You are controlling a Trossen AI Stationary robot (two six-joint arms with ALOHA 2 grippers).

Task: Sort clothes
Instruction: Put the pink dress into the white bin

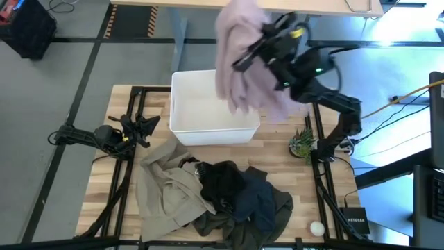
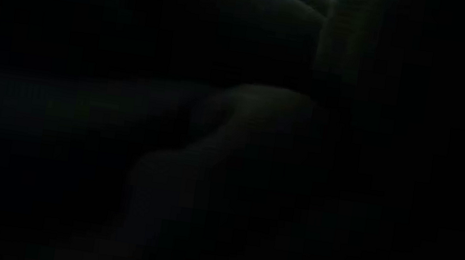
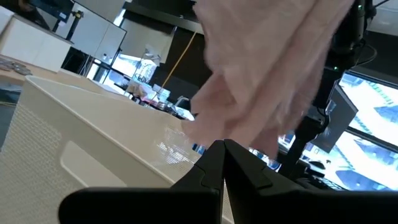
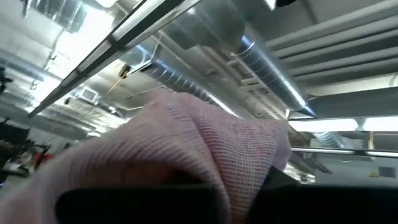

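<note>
My right gripper [image 1: 241,64] is raised high over the white bin [image 1: 175,104] and is shut on the pale pink garment [image 1: 243,76], which also shows in the right wrist view [image 4: 205,143] and the left wrist view [image 3: 267,74]. My left gripper [image 1: 149,125] is shut and empty [image 3: 224,152], low at the table's left, beside the bin [image 3: 93,137]. The beige-khaki garment [image 1: 163,184], the black one [image 1: 222,180] and the dark olive one [image 1: 277,208] lie heaped on the table's near part. My right gripper holds the pink garment by a bunched upper part [image 4: 242,155], several layers, draped over and around the fingers, which hides the place of contact. The fingers slant up toward the table's left. The garment is lifted clear and hangs slack over the bin's right part.
A small potted plant [image 1: 302,142] stands right of the bin. A white ball [image 1: 317,227] and a black box [image 1: 354,219] lie at the near right. The low view is dark, with something close in front of the camera.
</note>
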